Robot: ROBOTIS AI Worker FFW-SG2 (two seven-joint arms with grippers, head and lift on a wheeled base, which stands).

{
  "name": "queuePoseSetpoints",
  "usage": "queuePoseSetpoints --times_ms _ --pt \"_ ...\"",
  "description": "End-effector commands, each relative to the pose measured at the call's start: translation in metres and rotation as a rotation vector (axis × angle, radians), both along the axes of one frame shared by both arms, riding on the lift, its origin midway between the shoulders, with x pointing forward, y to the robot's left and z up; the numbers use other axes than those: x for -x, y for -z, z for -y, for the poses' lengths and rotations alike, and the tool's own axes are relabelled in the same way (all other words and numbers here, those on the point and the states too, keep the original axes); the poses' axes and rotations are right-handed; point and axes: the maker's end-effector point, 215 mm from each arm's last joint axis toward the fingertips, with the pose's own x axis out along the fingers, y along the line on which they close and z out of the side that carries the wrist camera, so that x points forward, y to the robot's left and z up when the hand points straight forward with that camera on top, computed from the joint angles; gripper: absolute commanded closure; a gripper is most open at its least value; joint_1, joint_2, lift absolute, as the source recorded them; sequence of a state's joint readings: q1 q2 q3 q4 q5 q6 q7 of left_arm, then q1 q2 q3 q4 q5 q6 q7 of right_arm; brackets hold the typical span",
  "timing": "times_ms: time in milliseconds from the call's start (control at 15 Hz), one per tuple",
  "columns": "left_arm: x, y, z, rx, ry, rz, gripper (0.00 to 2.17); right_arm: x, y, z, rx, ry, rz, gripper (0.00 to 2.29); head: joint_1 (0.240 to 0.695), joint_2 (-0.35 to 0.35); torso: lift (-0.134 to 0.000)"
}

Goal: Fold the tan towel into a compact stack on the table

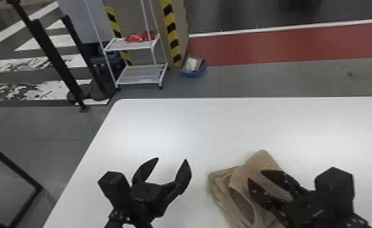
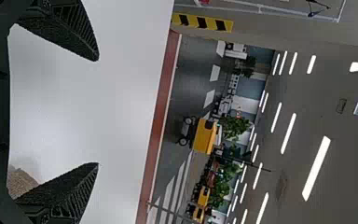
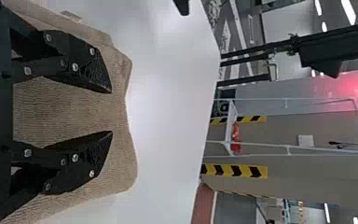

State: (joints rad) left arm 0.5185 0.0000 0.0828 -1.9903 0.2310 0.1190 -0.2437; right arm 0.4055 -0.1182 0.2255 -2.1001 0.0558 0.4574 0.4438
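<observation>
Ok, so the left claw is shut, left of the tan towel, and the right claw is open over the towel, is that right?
Not quite: the head view shows the left claw wide open. It is left of the tan towel, and the right claw is open over the towel.

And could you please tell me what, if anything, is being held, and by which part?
Nothing is held: the right gripper is open over the towel, the left gripper open too.

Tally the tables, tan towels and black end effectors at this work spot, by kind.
Table: 1
Tan towel: 1
End effectors, the left end effector and the right end effector: 2
Total: 4
</observation>
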Motion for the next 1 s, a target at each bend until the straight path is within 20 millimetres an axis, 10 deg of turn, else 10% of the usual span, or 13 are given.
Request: queuePoseSetpoints --times_ms 0,267,533,933 --pt "0.0 0.0 0.0 0.005 -0.003 0.0 0.07 0.002 -0.024 0.014 -0.03 0.023 0.04 0.06 0.695 0.235 -0.113" --pt "0.002 0.0 -0.004 0.007 -0.009 0.0 0.07 0.023 -0.019 0.072 -0.003 0.015 -0.015 0.48 0.695 0.203 -0.113" --pt "0.014 -0.003 -0.017 -0.005 -0.03 0.012 0.08 0.04 -0.031 0.114 -0.008 -0.076 -0.001 2.08 0.695 0.156 -0.113" --pt "0.015 -0.005 -0.017 -0.007 -0.03 0.015 0.08 0.064 0.017 0.119 0.159 -0.227 -0.112 2.19 0.695 0.107 -0.113"
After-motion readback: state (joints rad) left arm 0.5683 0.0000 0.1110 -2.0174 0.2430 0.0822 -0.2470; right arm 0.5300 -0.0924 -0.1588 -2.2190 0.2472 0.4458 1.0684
